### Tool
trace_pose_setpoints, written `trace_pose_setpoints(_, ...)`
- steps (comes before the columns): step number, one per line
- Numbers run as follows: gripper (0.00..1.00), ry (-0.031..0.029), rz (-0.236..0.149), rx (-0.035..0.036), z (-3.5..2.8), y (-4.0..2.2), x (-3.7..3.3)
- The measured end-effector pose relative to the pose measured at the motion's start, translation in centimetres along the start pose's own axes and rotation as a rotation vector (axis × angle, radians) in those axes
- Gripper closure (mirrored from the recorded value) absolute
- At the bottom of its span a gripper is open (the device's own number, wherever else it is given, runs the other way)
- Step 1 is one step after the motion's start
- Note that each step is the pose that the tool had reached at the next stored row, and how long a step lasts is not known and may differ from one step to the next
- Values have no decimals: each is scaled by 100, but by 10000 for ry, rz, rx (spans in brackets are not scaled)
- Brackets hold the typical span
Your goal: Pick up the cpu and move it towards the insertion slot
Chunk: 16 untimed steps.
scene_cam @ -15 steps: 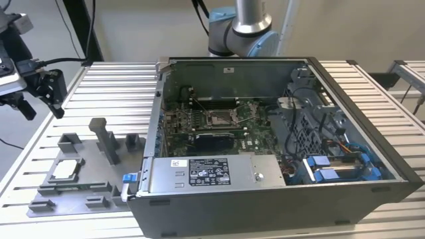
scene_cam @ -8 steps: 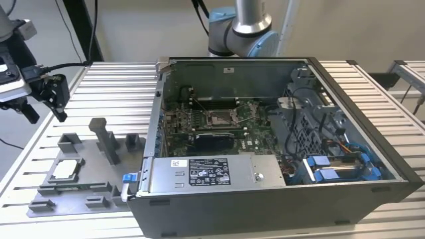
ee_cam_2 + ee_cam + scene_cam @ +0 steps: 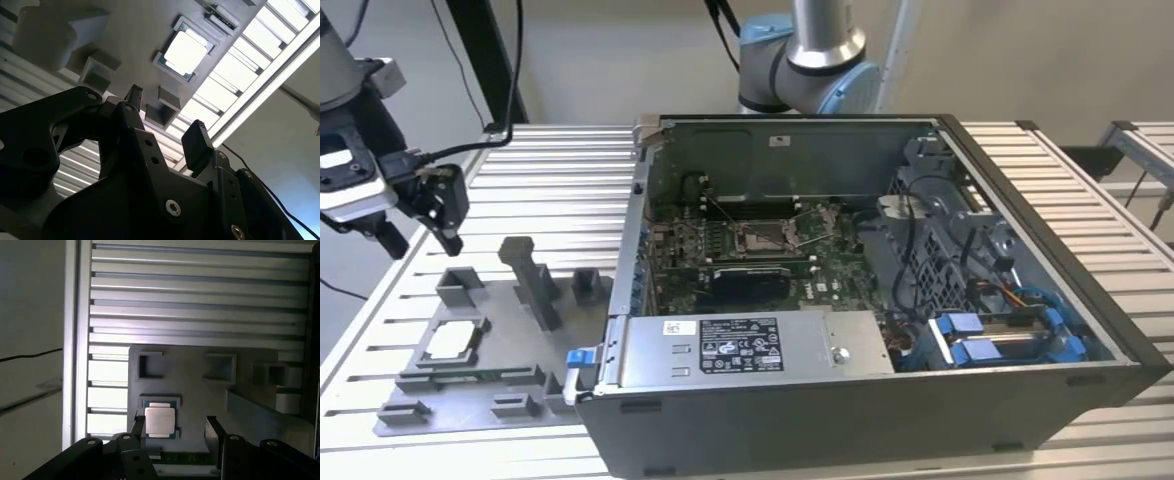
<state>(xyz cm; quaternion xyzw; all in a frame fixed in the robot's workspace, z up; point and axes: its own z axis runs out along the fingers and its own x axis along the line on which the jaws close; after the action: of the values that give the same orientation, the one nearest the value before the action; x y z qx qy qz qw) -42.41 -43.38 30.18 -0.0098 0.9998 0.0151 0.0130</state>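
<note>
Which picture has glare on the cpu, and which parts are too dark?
Second wrist view: the cpu glares almost white, the gripper is a dark silhouette. First wrist view: the cpu is evenly lit, the table slats shine brightly. Exterior view: soft, even light.

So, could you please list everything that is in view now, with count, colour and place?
cpu: one, silvery top, lying in the tray.
tray: one, grey, on the table at the exterior view's left.
computer case: one, dark grey, open, beside the tray.
motherboard: one, green, inside the case.
insertion slot: one, silver frame with a dark centre, on the motherboard.
power supply: one, silver, at the case's near edge.
table: one, slatted pale metal.
arm: two, one grey and blue, behind the case, the other at the exterior view's left, carrying the gripper.
gripper: one, black, open, above the tray, holding nothing.
</note>
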Motion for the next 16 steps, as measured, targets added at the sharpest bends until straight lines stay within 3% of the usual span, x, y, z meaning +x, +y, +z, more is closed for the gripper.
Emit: trace_pose_setpoints(16, 0, 3, 12, 0, 270, -9, -71)
